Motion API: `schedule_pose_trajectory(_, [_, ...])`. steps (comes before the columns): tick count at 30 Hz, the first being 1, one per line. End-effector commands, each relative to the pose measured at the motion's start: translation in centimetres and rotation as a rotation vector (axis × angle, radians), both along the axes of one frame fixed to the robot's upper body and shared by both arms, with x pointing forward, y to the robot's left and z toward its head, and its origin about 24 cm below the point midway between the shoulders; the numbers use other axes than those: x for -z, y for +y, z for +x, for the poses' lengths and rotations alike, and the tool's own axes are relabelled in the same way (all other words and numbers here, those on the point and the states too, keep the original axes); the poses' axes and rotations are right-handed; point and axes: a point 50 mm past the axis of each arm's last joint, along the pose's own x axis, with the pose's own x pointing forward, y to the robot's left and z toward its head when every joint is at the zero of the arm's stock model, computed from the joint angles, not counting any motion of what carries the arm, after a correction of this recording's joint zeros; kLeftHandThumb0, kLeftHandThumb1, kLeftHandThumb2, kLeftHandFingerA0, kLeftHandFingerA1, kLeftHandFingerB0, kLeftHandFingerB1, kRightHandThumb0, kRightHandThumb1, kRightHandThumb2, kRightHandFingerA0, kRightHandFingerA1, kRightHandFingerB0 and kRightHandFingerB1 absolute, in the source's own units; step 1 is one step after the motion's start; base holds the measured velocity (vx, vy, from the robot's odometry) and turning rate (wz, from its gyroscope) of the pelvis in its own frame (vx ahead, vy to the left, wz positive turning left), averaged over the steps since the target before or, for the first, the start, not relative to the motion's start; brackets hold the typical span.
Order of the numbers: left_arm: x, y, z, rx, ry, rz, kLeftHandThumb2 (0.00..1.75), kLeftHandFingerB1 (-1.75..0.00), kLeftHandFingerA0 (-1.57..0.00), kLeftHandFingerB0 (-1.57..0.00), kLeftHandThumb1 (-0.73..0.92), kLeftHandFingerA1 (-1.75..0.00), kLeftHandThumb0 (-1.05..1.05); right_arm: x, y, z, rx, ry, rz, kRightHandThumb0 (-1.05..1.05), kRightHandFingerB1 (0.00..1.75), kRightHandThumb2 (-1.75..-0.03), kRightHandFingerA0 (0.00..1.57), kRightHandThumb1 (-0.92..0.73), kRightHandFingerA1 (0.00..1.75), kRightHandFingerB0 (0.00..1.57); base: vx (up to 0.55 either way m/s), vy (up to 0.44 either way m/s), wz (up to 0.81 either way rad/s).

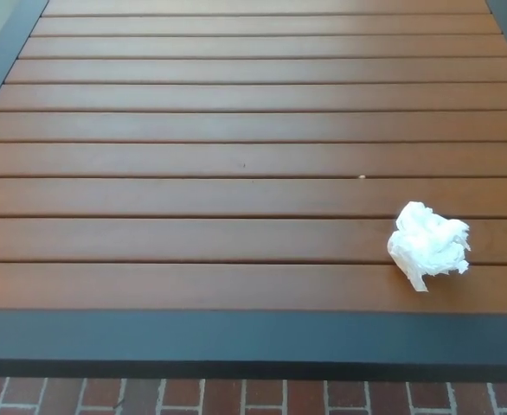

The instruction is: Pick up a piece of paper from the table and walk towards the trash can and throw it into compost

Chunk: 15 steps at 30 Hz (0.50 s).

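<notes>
Crumpled white paper napkin (pixel 429 243) rests at four o'clock on the brown slatted table (pixel 193 199), near its dark front rim. Brick floor (pixel 236 396) at six o'clock. Neither robot hand shows; their state cannot be told.

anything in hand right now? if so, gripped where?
Nothing held. Neither hand is in view, and the crumpled paper lies untouched on the slatted table, near its front right edge.

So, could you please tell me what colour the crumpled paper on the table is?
White, seen clearly in the head view: paper.
</notes>
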Motion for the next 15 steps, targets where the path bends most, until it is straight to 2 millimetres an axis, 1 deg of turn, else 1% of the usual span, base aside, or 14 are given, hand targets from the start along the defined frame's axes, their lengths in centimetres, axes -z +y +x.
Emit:
schedule_pose_trajectory(1, [-0.55, 0.39, 0.50, 0.036, -0.034, 0.008, 0.59, -0.53, -0.89, -0.77, 0.63, -0.58, -0.17, -0.51, -0.66, -0.04, 0.001, 0.023, -0.019, -0.12, 0.54, -0.56, 0.74, -0.55, 0.64, 0.74, 0.00, 0.000, 0.00])
schedule_pose_trajectory(3, [-0.55, 0.38, 0.50, 0.036, -0.034, 0.008, 0.59, -0.53, -0.89, -0.77, 0.63, -0.58, -0.17, -0.51, -0.67, -0.04, 0.001, 0.023, -0.019, -0.12, 0.54, -0.56, 0.74, -0.55, 0.64, 0.74, 0.00, 0.000, 0.00])
schedule_pose_trajectory(4, [-0.53, 0.45, 0.48, 0.037, -0.029, 0.006, 0.59, -0.52, -0.89, -0.77, 0.63, -0.56, -0.17, -0.48, -0.67, -0.04, 0.004, 0.028, -0.014, -0.16, 0.53, -0.56, 0.76, -0.54, 0.61, 0.72, 0.00, 0.000, 0.00])
schedule_pose_trajectory(8, [-0.50, 0.56, 0.44, 0.037, -0.022, 0.003, 0.59, -0.52, -0.89, -0.77, 0.63, -0.56, -0.17, -0.44, -0.67, -0.04, 0.009, 0.036, -0.006, -0.16, 0.53, -0.56, 0.76, -0.54, 0.61, 0.72, 0.00, 0.000, 0.00])
schedule_pose_trajectory(9, [-0.53, 0.53, 0.52, 0.047, -0.020, 0.004, 0.59, -0.51, -0.88, -0.75, 0.63, -0.55, -0.17, -0.45, -0.67, 0.03, 0.005, 0.037, -0.006, -0.19, 0.53, -0.56, 0.76, -0.56, 0.62, 0.71, 0.00, 0.000, 0.00])
schedule_pose_trajectory(13, [-0.57, 0.47, 0.63, 0.063, -0.017, 0.007, 0.59, -0.51, -0.88, -0.75, 0.63, -0.55, -0.17, -0.46, -0.65, 0.13, -0.002, 0.039, -0.006, -0.19, 0.53, -0.56, 0.76, -0.56, 0.62, 0.71, 0.00, 0.000, 0.00])
schedule_pose_trajectory(15, [-0.47, 0.55, 0.66, 0.037, -0.033, -0.002, 0.60, -0.52, -0.89, -0.76, 0.65, -0.56, -0.17, -0.45, -0.65, 0.22, -0.002, 0.039, -0.008, -0.16, 0.53, -0.56, 0.78, -0.54, 0.61, 0.72, 0.00, 0.000, 0.00])
